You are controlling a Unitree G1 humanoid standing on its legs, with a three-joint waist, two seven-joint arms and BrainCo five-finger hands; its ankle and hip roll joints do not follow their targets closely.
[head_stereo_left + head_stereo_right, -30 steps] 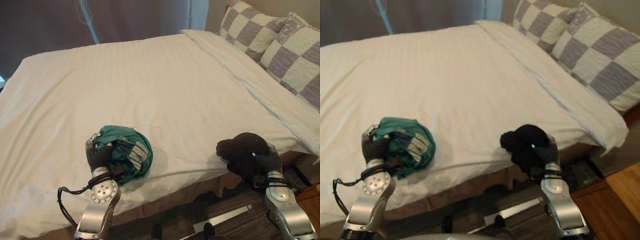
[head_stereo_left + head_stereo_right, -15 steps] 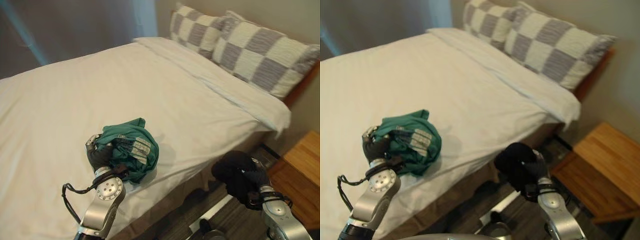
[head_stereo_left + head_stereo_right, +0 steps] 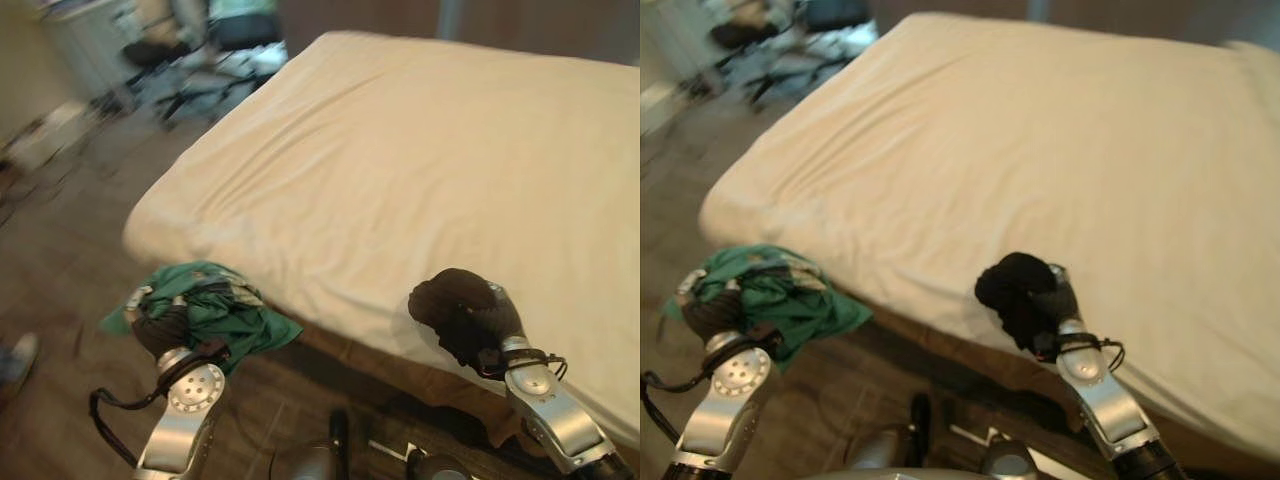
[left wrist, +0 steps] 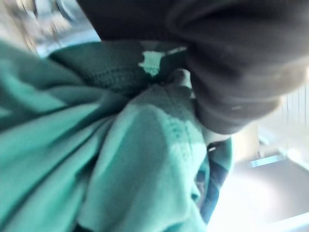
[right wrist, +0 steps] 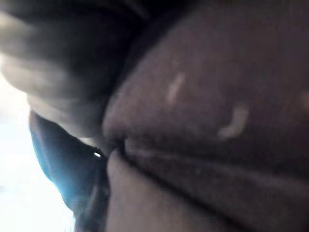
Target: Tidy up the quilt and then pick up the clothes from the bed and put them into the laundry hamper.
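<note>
Two garments are in your grip: your left hand (image 3: pixel 165 330) has its fingers curled into a bunched green garment (image 3: pixel 215 312), held over the floor (image 3: pixel 60 250) beside the bed (image 3: pixel 420 160); your right hand (image 3: pixel 490 325) is clenched round a black garment (image 3: pixel 450 305) at the quilt's (image 3: pixel 1040 130) near edge.

green garment (image 3: pixel 215 310) — black garment (image 3: pixel 455 310) — cream quilt (image 3: pixel 420 170)

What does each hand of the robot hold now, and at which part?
The left hand holds a bunched green cloth garment; the right hand holds a bunched black cloth garment. Each is grasped as a wad, so the part cannot be told.
</note>
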